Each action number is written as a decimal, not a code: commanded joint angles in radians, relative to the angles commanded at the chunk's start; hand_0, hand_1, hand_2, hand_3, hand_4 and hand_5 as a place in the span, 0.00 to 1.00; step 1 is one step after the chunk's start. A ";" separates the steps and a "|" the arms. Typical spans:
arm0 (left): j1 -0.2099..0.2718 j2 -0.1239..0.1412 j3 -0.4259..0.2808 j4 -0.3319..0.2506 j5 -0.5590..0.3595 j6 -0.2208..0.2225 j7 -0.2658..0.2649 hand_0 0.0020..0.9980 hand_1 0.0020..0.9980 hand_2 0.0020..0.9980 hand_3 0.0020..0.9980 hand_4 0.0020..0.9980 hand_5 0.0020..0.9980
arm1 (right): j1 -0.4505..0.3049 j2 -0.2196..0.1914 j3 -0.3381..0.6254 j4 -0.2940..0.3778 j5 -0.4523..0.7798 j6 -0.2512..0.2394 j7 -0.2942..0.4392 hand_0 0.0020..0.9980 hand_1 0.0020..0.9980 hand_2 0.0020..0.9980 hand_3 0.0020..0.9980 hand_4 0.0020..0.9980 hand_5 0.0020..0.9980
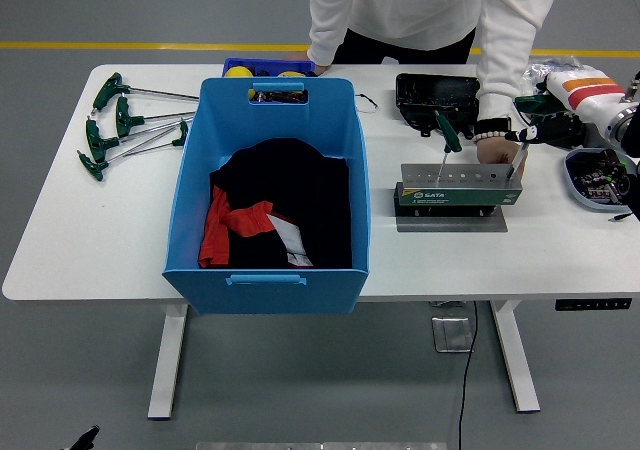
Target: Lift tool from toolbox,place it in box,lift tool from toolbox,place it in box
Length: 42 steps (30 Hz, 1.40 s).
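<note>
This looks like a workshop or a robot test floor. The floor [100, 10] is smooth grey, as in a factory hall, with a yellow line [150, 45] painted across it behind the desk [500, 260]. The desk is a white height-adjustable one on metal legs. On it lie green T-handle keys [125, 125], a tool rack [458, 192], a black tray [436, 95] and a blue bin [270, 170].
</note>
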 joint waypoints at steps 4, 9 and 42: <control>-0.002 -0.001 0.000 0.000 0.000 0.000 0.000 0.77 0.77 0.78 0.66 0.70 0.58 | 0.000 0.006 -0.003 -0.011 0.004 -0.023 -0.002 0.29 0.23 0.23 0.28 1.00 0.69; -0.004 -0.002 0.003 0.001 -0.006 0.000 -0.002 0.77 0.77 0.78 0.66 0.69 0.58 | 0.001 0.011 -0.012 -0.029 0.005 -0.019 -0.009 0.25 0.20 0.21 0.25 1.00 0.70; -0.015 -0.001 -0.011 -0.001 0.032 0.001 0.008 0.77 0.77 0.77 0.66 0.70 0.58 | -0.005 0.059 -0.081 -0.124 0.156 -0.267 0.043 0.07 0.00 0.01 0.00 1.00 0.67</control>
